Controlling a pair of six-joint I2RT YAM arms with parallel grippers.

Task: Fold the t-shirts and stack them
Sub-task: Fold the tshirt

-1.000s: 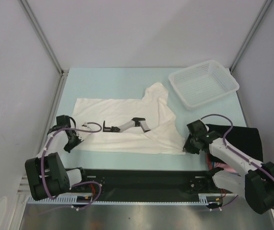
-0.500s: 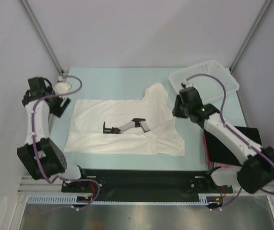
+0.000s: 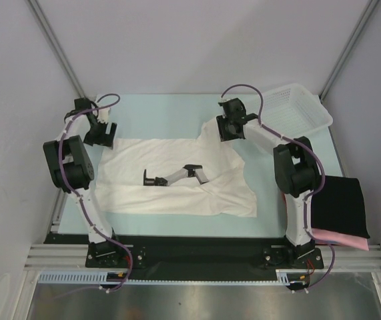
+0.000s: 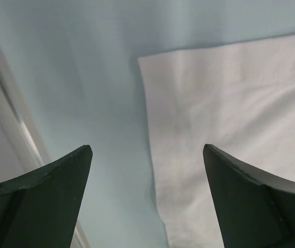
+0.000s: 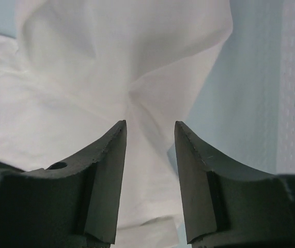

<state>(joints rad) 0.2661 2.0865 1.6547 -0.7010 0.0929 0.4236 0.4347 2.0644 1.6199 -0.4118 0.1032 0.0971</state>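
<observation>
the white t-shirt (image 3: 177,197) lies spread flat on the pale blue table (image 3: 157,107) in the centre of the work area, with one sleeve bunched and raised at its far right corner. a dark grey-and-black marking (image 3: 177,177) sits at the middle of the cloth; whether it is a print or a separate item cannot be told. the left gripper (image 3: 101,135) is positioned at the far left corner of the shirt, jaws spread wide. in the left wrist view the shirt's corner edge runs between the two fingers (image 4: 44,201); contact with the cloth cannot be told. the right gripper (image 3: 231,130) is positioned at the bunched sleeve, jaws parted by a narrow gap. the right wrist view shows the gathered fold in line with that gap, with nothing clamped. the white mesh basket (image 3: 290,113) stands just to the right of this gripper. the black t-shirt (image 3: 337,203), folded flat, lies at the near right edge on top of the pink t-shirt (image 3: 343,241), of which only a strip shows.
</observation>
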